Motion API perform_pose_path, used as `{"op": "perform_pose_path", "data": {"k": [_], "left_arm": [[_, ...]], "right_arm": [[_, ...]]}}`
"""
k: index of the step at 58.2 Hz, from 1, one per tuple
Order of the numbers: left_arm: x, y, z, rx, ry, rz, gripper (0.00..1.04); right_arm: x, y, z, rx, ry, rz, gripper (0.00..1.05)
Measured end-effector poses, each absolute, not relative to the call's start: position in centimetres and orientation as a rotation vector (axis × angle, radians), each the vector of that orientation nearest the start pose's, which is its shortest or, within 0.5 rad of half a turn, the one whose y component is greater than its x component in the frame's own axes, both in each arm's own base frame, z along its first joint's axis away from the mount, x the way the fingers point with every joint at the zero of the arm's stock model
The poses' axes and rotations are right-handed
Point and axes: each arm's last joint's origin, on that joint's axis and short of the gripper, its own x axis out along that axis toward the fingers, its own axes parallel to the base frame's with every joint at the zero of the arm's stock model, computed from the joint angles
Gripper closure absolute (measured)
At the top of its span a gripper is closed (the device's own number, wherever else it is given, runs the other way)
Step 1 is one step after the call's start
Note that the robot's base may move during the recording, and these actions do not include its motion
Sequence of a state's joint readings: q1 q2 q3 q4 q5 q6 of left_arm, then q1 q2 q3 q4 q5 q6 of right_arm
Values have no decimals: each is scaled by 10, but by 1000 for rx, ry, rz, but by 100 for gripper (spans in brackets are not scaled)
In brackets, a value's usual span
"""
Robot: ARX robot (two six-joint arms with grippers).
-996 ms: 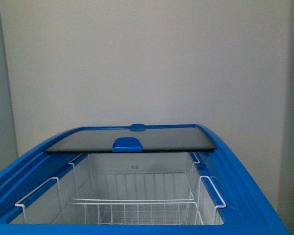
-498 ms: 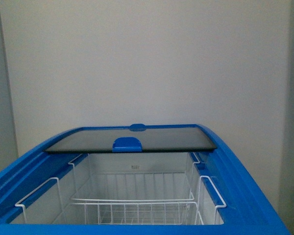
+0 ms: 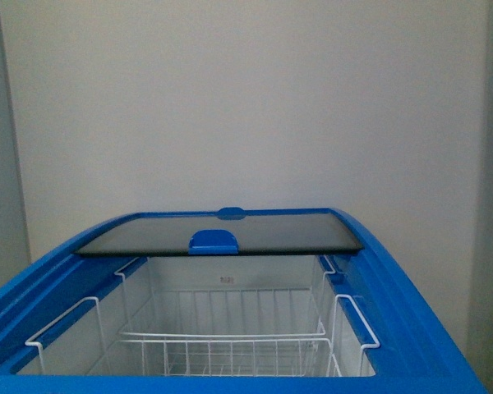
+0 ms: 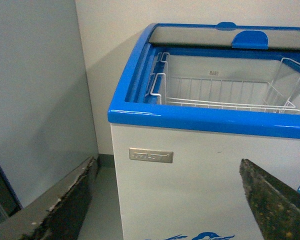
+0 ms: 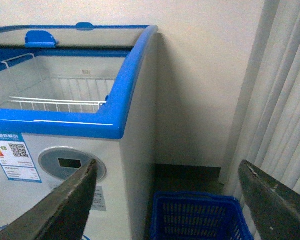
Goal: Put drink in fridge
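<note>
The fridge [image 3: 411, 328] is a white chest cooler with a blue top rim. Its glass lid [image 3: 222, 234] is slid to the far end, so the near part is open onto white wire baskets [image 3: 230, 345]. No drink shows in any view. My left gripper [image 4: 170, 200] is open and empty, low in front of the fridge's white front wall [image 4: 190, 190], near its left corner. My right gripper [image 5: 170, 200] is open and empty, low by the fridge's right front corner [image 5: 135, 165]. Neither arm shows in the front view.
A blue plastic crate [image 5: 197, 217] stands on the floor right of the fridge, below my right gripper. White curtains [image 5: 285, 115] hang at the far right. A grey cabinet side [image 4: 35, 100] stands close on the fridge's left. A plain wall is behind.
</note>
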State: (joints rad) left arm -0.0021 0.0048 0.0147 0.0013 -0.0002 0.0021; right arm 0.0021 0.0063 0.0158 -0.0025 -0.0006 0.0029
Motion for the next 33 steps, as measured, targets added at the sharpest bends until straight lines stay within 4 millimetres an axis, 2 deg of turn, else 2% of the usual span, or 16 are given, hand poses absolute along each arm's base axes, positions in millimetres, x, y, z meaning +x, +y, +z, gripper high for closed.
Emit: {"op": "perform_pose_path", "data": {"k": [2,5,33], "left_arm": [[97,0,168,2,-11,-2,7],[97,0,168,2,-11,-2,7],[97,0,168,2,-11,-2,8]], "right_arm": [[97,0,168,2,-7,3,9],[97,0,168,3,-7,3,6],[97,0,168,3,-7,3,8]]}}
